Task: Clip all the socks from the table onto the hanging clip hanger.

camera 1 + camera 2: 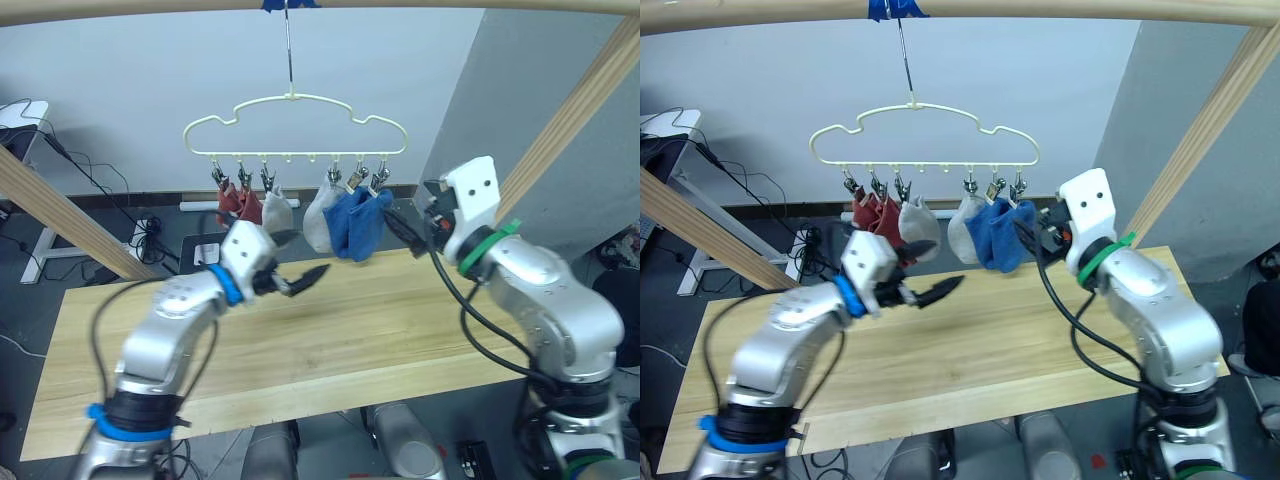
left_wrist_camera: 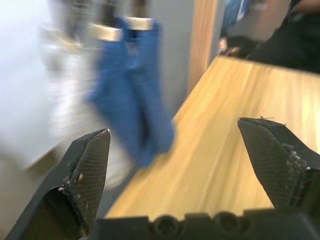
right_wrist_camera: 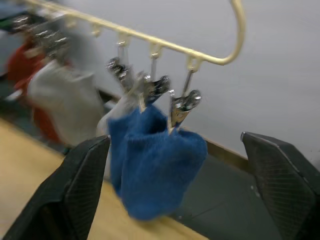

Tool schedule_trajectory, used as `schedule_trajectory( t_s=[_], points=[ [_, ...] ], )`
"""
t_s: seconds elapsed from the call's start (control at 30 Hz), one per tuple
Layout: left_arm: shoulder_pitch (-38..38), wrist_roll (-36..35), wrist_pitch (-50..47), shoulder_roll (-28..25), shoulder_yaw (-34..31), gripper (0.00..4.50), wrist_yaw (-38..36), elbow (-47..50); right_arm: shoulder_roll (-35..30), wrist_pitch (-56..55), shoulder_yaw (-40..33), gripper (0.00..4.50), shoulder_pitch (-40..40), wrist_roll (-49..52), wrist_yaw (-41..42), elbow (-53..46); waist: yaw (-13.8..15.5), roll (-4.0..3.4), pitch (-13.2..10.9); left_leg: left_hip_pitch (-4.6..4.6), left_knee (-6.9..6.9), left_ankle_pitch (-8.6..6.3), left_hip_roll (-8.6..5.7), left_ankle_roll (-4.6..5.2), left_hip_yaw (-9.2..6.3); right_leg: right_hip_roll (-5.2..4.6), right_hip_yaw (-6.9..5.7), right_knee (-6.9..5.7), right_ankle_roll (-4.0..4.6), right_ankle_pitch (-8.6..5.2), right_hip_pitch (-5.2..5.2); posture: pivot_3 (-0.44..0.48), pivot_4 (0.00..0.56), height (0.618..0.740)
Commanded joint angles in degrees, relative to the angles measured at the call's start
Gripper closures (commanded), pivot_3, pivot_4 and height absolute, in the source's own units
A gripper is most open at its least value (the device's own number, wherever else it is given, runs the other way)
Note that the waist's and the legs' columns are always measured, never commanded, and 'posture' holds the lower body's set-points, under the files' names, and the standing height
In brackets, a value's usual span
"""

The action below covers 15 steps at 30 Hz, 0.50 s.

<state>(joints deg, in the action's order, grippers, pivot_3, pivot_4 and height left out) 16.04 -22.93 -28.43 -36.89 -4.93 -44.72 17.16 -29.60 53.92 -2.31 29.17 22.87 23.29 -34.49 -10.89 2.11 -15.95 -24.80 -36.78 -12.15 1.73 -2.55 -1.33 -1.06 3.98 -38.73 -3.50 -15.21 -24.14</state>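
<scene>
The light wooden table shows only bare planks.

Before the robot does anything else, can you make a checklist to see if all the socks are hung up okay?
1. Table has no socks left on it: ok.
2. Six socks on the clip hanger: two rust red socks, two light grey socks, two blue socks: ok.
3. Every sock held firmly by its clip: cannot tell.
4. Left gripper open, holding nothing: ok.
5. Right gripper open, holding nothing: ok.
6. Hanger hook on the pole: ok.
</scene>
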Motion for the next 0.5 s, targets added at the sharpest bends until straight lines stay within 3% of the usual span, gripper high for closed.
schedule_trajectory(
  t_s=[0.03,0.23,0.5],
  points=[
    [-1.58,-2.61,-2.92,-5.41,-3.69,0.0,-3.78,1.74,-6.34,-5.06,-2.46,0.03,-0.12,3.25,10.64,1.97,0.32,0.0,0.0,0.0,0.0,0.0,-0.01,0.0,0.01,0.0,0.0,0.02,0.0,0.0,0.0,-0.152,0.199,0.74],
    [-3.47,0.07,-4.43,-13.55,-8.62,0.0,-2.72,-1.96,-14.49,-10.44,-4.11,0.03,-0.23,5.04,20.71,7.43,1.6,0.01,0.01,-0.02,0.07,0.0,0.01,0.0,0.05,-0.01,0.0,0.08,0.0,0.0,-0.04,-0.128,0.174,0.74],
    [-0.57,1.31,-0.35,-16.06,-9.34,0.0,-5.06,-9.69,-15.73,-15.18,-3.26,0.03,1.31,3.84,24.34,12.32,3.42,0.03,0.04,-0.04,0.0,0.0,-0.01,-0.01,0.1,-0.06,-0.02,0.05,0.25,0.16,-0.03,-0.109,0.159,0.74]
  ],
)
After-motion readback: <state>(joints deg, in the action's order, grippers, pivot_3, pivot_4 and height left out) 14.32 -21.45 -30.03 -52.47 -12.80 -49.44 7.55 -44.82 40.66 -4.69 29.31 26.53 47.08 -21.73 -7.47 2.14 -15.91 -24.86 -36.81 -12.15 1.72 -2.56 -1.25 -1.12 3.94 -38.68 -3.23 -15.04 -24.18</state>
